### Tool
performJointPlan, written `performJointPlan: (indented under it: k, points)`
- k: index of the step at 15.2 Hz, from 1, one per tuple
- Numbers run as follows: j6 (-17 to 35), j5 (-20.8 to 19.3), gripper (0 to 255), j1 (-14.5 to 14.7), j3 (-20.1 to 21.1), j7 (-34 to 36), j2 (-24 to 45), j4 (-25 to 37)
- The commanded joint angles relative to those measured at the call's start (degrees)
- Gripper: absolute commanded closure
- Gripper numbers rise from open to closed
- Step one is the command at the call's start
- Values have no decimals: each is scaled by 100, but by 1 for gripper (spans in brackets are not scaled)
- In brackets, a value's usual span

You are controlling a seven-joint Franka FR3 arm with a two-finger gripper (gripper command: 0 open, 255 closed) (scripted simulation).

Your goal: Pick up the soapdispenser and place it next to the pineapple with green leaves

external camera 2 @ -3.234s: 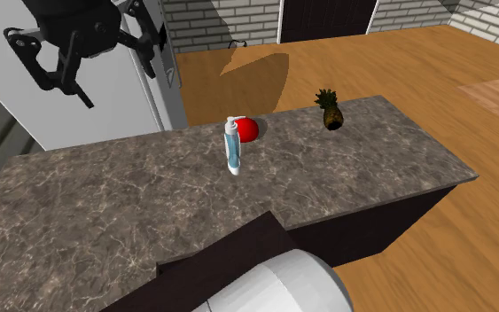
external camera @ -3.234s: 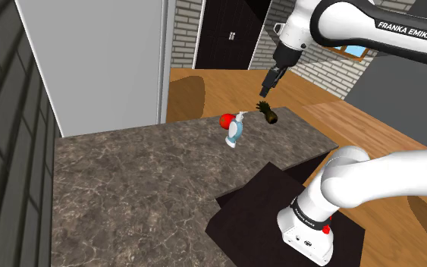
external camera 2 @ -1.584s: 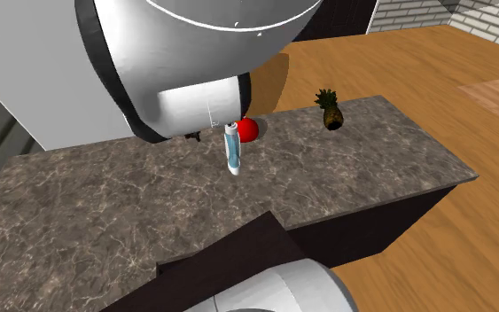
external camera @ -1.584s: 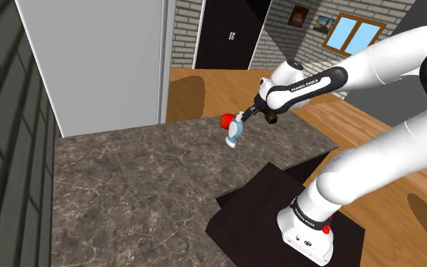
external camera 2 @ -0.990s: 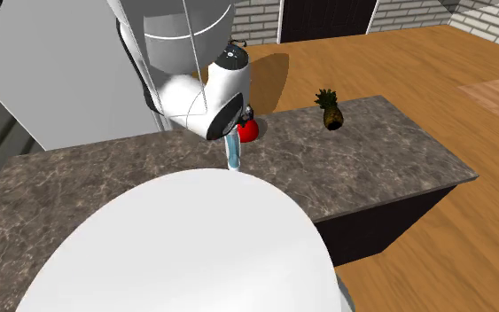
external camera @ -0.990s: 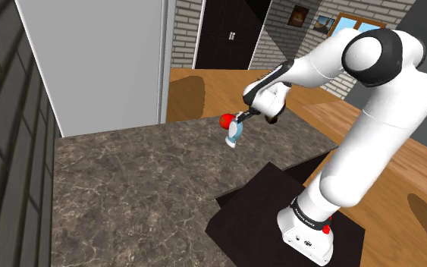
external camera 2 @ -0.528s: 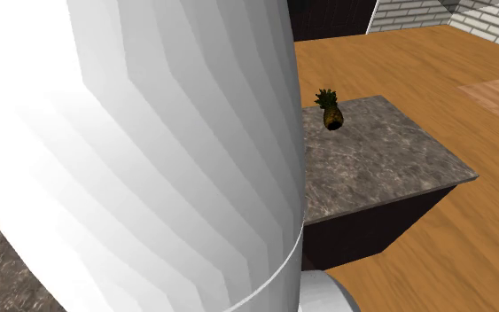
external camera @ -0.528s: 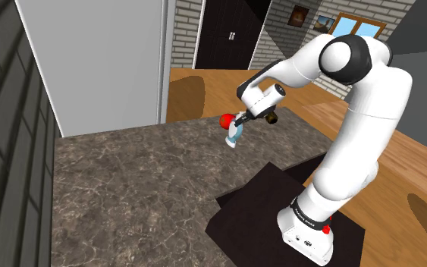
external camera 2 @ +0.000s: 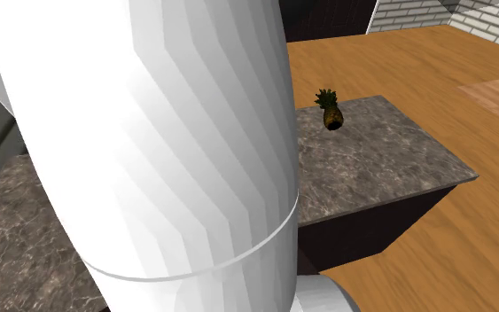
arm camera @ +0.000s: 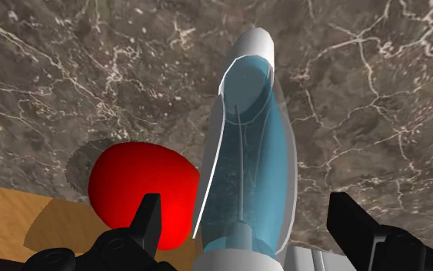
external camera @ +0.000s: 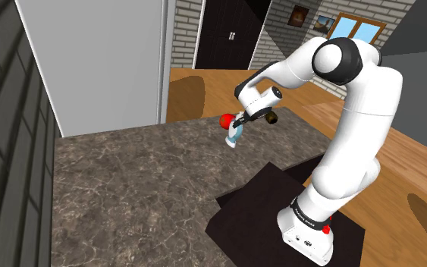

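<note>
The soap dispenser (arm camera: 247, 146) is a clear blue bottle with a white top, standing on the dark marble counter (external camera: 143, 174). My gripper (arm camera: 245, 206) is open and reaches down over its top. One black finger (arm camera: 150, 219) stands on each side, and neither touches the bottle. In the shoulder view the gripper (external camera: 240, 121) sits at the top of the dispenser (external camera: 233, 135). The pineapple (external camera 2: 330, 110), brown with green leaves, stands near the counter's far corner. In the shoulder view the hand partly hides the pineapple (external camera: 271, 117).
A red ball-like object (arm camera: 138, 192) rests right beside the dispenser, close to one finger. The counter edge and wooden floor (external camera 2: 433, 97) lie just beyond it. My white arm (external camera 2: 176, 151) blocks much of the second exterior view. A grey wall panel (external camera: 98, 61) rises behind the counter.
The arm came down from above the counter to the dispenser, and the hand now straddles its top. In the last half second it shifted only slightly. The dispenser stayed put.
</note>
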Motion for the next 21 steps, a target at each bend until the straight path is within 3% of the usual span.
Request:
performJointPlan:
  k: [1,2,3,12,21]
  points:
    - [1,4,0,-2,2,-4,2,2]
    - [0,2,0,-1,1,-2,1,1]
    - [0,2,255,-1,1,-2,1,1]
    - [1,4,255,-2,3,-4,2,2]
    - [-433,-2107,255,1148,-1374,2079,-744,-532]
